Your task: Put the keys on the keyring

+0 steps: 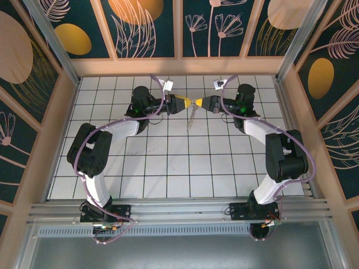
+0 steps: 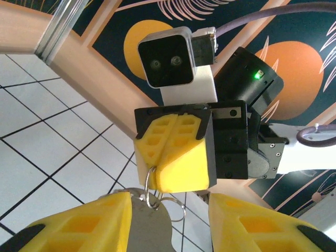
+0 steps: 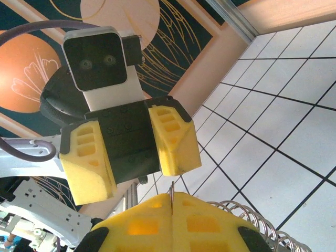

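Two pincers meet mid-air: the left pincer (image 2: 169,210), half-spread around the pale flat-headed key (image 2: 149,226), grip unclear; the right pincer (image 2: 161,169), pressed together, pinching the thin wire keyring (image 2: 148,181) at its tips. The key looks light, stiff, slippery, best held across its flat head.

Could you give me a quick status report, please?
Right tool shut on keyring. Left tool open, key between its fingers, at the ring. Coiled wire beside right tool, not obstructing.
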{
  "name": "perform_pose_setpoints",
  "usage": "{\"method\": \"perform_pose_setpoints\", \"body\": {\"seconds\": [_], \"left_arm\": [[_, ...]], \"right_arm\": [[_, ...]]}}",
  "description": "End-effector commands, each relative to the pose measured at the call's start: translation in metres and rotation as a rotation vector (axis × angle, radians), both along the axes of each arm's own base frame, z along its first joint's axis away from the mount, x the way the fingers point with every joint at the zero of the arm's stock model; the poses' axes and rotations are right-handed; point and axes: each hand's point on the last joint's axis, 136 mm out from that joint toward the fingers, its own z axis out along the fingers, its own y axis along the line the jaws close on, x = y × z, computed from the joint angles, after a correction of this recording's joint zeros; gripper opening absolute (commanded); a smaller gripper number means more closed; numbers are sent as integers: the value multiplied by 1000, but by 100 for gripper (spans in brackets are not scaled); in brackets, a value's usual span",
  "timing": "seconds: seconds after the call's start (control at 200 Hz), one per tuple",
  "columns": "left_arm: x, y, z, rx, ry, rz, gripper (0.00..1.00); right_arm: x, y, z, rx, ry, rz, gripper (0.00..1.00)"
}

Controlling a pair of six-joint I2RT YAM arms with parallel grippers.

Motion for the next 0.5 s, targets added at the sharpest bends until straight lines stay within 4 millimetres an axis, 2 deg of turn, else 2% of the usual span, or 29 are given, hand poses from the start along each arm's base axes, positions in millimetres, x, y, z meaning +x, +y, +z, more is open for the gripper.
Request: {"method": "perform_pose_setpoints", "body": {"seconds": [0.0, 0.496], "left_arm": [[-1, 2, 1, -28, -12, -19, 42], [-4, 1, 3, -64, 4, -50, 40]], "right_arm": [[-4, 6, 19, 11, -83, 47, 0], [0, 18, 27, 16, -96, 52, 0]]}}
